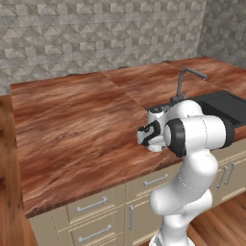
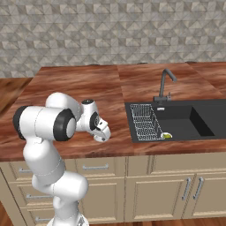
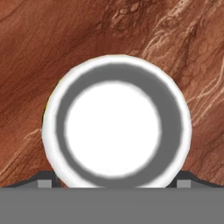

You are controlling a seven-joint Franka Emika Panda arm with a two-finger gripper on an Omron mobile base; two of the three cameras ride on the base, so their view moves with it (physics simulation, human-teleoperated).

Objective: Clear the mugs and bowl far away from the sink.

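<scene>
With my pincer point(image 3: 114, 183) spread wide straddling the white mug point(image 3: 116, 122) on the tabletop point(image 1: 77, 125) left of the sink point(image 2: 185, 119), an off-centre closure could tip or shove it.

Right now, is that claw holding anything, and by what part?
It cannot be told. The open claw straddles the white mug from above, a finger at each side of its rim, but contact isn't visible.

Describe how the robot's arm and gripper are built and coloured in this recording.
The arm is made of rounded glossy white segments with wide dark bands at the joints. Its white hand carries black inset detailing and ends in the gripper, whose two small fingertips are dark with grey pads. No cables or markings are visible.
</scene>
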